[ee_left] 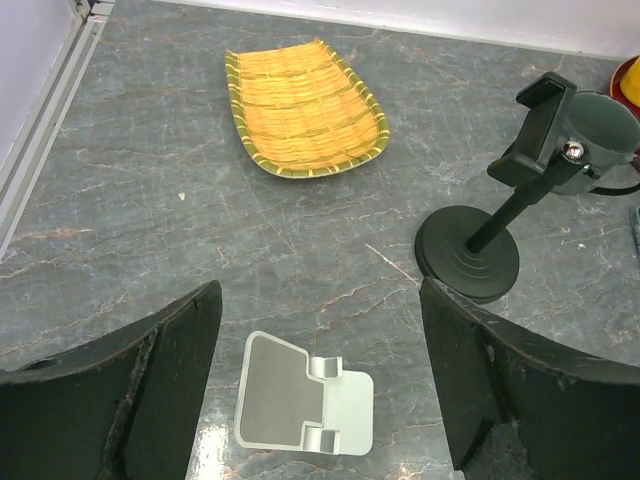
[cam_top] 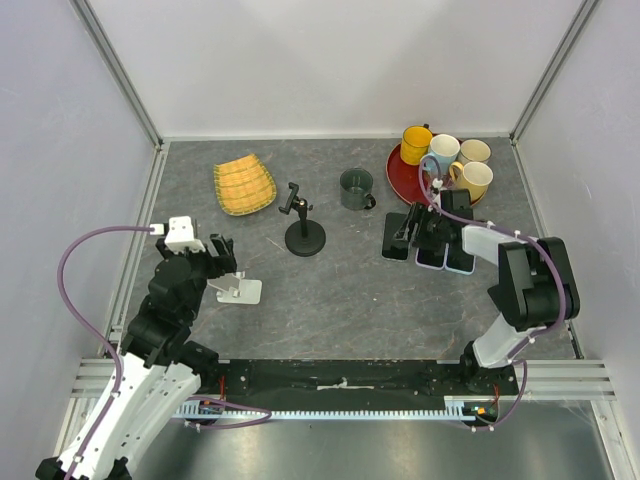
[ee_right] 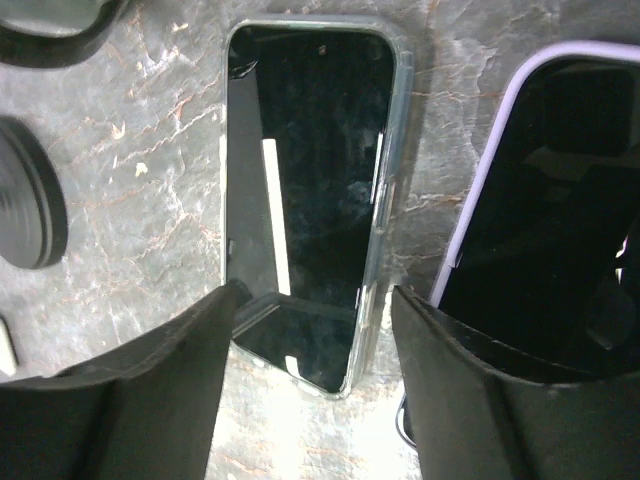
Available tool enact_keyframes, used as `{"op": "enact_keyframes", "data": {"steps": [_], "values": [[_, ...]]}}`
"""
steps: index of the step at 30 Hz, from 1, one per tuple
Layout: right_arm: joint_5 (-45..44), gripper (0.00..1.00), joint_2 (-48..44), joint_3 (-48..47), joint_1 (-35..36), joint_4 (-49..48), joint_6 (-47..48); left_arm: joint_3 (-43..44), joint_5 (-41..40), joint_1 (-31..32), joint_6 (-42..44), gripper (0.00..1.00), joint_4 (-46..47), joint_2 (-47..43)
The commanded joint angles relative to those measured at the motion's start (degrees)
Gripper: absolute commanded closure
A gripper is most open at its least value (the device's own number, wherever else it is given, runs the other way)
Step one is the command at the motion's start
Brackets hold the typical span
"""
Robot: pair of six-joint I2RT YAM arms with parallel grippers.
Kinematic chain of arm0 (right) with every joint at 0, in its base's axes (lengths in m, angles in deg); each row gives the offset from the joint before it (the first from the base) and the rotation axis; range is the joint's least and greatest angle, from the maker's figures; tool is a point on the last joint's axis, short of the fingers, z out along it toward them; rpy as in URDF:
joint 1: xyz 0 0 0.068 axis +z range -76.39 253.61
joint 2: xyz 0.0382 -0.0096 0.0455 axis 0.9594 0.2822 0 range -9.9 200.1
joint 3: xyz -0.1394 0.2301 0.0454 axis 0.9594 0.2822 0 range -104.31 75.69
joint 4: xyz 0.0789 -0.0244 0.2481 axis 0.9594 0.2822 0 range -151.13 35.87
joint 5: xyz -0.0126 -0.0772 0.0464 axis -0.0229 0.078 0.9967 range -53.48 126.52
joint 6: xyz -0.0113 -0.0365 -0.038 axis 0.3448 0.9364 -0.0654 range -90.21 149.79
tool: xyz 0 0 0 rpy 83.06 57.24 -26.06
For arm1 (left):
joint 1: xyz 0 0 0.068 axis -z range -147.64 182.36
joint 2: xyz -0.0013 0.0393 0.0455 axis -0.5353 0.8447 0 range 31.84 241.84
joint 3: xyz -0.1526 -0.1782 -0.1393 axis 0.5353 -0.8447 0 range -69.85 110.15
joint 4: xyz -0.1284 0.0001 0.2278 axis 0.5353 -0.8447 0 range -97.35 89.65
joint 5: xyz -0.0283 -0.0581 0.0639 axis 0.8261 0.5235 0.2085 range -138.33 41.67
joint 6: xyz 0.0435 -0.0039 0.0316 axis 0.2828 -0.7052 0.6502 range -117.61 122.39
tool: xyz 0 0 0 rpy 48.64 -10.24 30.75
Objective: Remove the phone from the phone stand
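A phone (ee_right: 305, 190) in a clear case lies flat on the table, screen up; from above it is the leftmost phone (cam_top: 397, 237) of a row. My right gripper (ee_right: 318, 300) stands open astride its near end, and the right finger is clear of the case. From above, that right gripper (cam_top: 413, 235) sits low over the row. A small silver phone stand (ee_left: 305, 405) stands empty on the table, also seen from above as the silver stand (cam_top: 240, 290). My left gripper (ee_left: 320, 330) hangs open above it, holding nothing.
A purple-cased phone (ee_right: 560, 200) lies right beside the clear one. A black clamp stand (cam_top: 304, 232) with a round base stands mid-table, empty. Behind are a yellow woven tray (cam_top: 244, 185), a dark green mug (cam_top: 355, 188) and a red plate (cam_top: 400, 175) with several cups.
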Motion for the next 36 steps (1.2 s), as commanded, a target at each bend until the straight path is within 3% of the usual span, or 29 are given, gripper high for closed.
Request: {"op": "enact_keyframes", "data": {"steps": [1, 8, 17, 25, 26, 30, 36], "values": [[-8.2, 0.24, -5.0, -0.1, -0.6, 5.1, 4.2, 0.2, -0.7, -0.3, 0.9, 0.14, 2.7, 0.8], [-15.4, 0.02, -14.8, -2.5, -0.6, 7.4, 6.9, 2.4, -0.4, -0.3, -0.9, 0.14, 3.5, 3.4], [-32.6, 0.02, -33.9, -8.8, -0.6, 9.3, 10.7, 16.1, -2.6, -0.3, 1.5, 0.13, 4.4, 11.0], [-44.6, 0.02, -49.7, -15.5, -0.5, 8.8, 21.5, 29.0, -6.5, -0.3, 7.3, 0.12, 5.8, 9.6], [-46.4, 0.02, -50.8, -15.5, -0.1, 7.9, 22.5, 29.6, -6.7, -0.3, 9.0, 0.07, 6.7, 8.3], [-49.5, 0.02, -57.2, -14.9, 1.7, 5.9, 27.2, 30.9, -4.6, -0.3, 11.6, 0.01, 11.1, 5.4], [-52.0, 0.02, -62.4, -13.5, 3.6, 3.1, 32.2, 31.9, -2.3, -0.3, 11.4, 0.0, 14.3, 3.1]]}}
